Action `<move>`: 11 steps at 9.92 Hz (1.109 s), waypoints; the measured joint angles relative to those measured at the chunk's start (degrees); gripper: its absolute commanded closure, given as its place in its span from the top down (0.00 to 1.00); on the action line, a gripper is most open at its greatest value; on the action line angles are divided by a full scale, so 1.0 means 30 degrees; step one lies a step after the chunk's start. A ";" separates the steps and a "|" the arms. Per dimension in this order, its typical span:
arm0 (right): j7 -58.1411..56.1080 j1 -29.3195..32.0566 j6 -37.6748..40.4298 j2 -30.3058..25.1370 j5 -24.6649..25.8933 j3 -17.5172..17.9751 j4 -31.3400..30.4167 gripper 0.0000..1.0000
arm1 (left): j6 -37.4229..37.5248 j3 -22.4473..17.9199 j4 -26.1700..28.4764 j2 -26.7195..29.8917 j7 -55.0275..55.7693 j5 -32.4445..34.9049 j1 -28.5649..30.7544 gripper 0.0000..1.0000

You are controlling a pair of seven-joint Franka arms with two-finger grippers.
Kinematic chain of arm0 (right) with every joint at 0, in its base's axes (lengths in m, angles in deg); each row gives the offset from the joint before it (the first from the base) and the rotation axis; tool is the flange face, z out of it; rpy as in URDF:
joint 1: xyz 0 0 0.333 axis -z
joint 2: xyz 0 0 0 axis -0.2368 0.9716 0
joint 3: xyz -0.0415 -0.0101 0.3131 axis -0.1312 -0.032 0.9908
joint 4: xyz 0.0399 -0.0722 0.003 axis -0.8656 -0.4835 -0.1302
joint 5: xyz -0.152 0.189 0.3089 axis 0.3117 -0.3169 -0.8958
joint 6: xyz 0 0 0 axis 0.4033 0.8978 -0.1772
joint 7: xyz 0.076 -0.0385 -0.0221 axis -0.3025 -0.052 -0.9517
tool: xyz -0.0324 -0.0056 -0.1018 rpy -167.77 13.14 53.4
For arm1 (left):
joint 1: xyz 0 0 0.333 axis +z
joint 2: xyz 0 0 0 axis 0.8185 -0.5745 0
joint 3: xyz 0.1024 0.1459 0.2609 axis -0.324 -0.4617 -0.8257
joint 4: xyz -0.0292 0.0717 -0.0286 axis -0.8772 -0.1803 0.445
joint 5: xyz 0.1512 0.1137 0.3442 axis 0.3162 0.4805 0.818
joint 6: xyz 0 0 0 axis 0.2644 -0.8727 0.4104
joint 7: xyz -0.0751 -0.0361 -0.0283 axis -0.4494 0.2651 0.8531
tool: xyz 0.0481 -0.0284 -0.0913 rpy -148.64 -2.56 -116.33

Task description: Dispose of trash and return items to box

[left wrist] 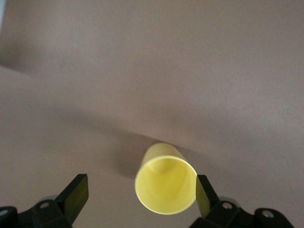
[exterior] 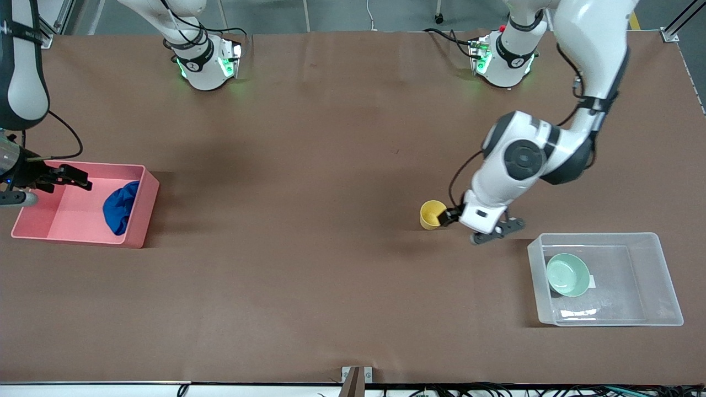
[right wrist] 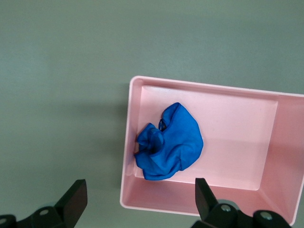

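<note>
Left gripper (exterior: 456, 225) is well above the table with its fingers spread open above the yellow cup (exterior: 432, 214), so nothing is gripped yet. That cup stands upright on the brown table (exterior: 309, 264), near the clear box (exterior: 651, 275) and farther from the front camera than it. It looks like thin, smooth plastic, round and slightly tapered: probably light, fairly stiff and a bit slippery. Pinching across the wall just below the rim should hold it; a hard squeeze could flex it or tip it.

Inside the box, the mint bowl (exterior: 568, 274) already sits — shallow, glossy, round. The box's walls are translucent and smooth.

Right gripper (exterior: 59, 177) hangs over the pink bin (exterior: 144, 212), spread apart and empty. The blue cloth (exterior: 120, 207) lies crumpled in that bin, soft and wrinkled, against the wall toward the left arm's end.
</note>
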 measured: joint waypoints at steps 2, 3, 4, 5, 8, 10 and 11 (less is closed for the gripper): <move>0.0516 -0.0679 0.0593 -0.0651 0.0000 0.0017 0.0148 1.00 | -0.0817 -0.0005 0.1222 -0.0067 0.0532 0.0000 -0.0390 0.78; 0.1019 -0.1102 0.1175 -0.1053 0.0000 0.0030 0.0243 1.00 | -0.0949 -0.0012 0.1507 -0.0223 0.0537 0.0002 -0.0427 0.72; 0.1508 -0.1535 0.1900 -0.1517 0.0000 0.0051 0.0373 1.00 | -0.1125 -0.0014 0.1617 -0.0512 0.0541 0.0304 -0.0451 0.61; 0.1903 -0.1854 0.2724 -0.1965 0.0000 0.0073 0.0568 1.00 | -0.1404 -0.0018 0.1651 -0.0876 0.0686 0.0621 -0.0453 0.37; 0.3340 -0.2961 0.4973 -0.3240 -0.0001 0.0119 0.1120 1.00 | -0.2396 -0.0014 0.1641 -0.1799 0.2038 0.0906 -0.0505 0.00; 0.4045 -0.3819 0.5776 -0.4108 0.0000 0.0165 0.1318 1.00 | -0.2468 -0.0020 0.1288 -0.1810 0.2295 0.0911 -0.0495 0.00; 0.4120 -0.3985 0.6264 -0.4369 0.0000 0.0189 0.1737 1.00 | -0.2107 -0.0036 0.0546 -0.1786 0.2356 0.0911 -0.0457 0.00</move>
